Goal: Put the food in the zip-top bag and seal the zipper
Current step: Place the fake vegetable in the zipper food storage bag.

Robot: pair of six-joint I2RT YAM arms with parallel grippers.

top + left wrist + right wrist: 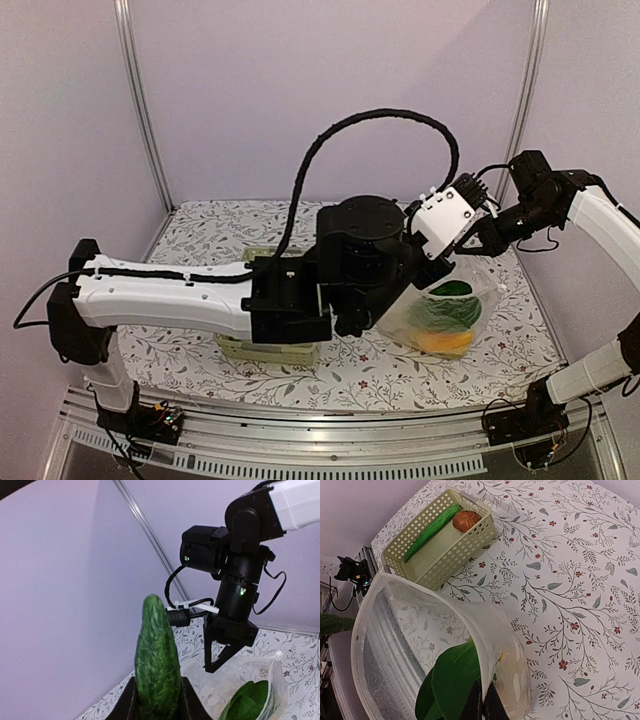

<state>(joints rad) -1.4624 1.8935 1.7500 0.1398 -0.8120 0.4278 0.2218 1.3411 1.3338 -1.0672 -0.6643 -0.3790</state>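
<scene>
I see the zip-top bag (395, 630) as thin clear plastic film, glossy and creased. The cucumber (157, 665) has a rough, netted green skin, fairly matt. The basket (451, 555) looks like smooth pale green moulded plastic. The table cover (580, 580) reads as matt printed cloth.

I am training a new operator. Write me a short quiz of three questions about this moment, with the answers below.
1. True or false: the zip-top bag is sealed shut.
2. What does the left end effector hold? A) a bumpy green vegetable B) an orange C) nothing
3. How many food items lie in the pale green basket?

Key:
1. False. The right end effector pinches its rim and the mouth gapes open.
2. A
3. Two: a long green vegetable and a brown round piece.
</scene>
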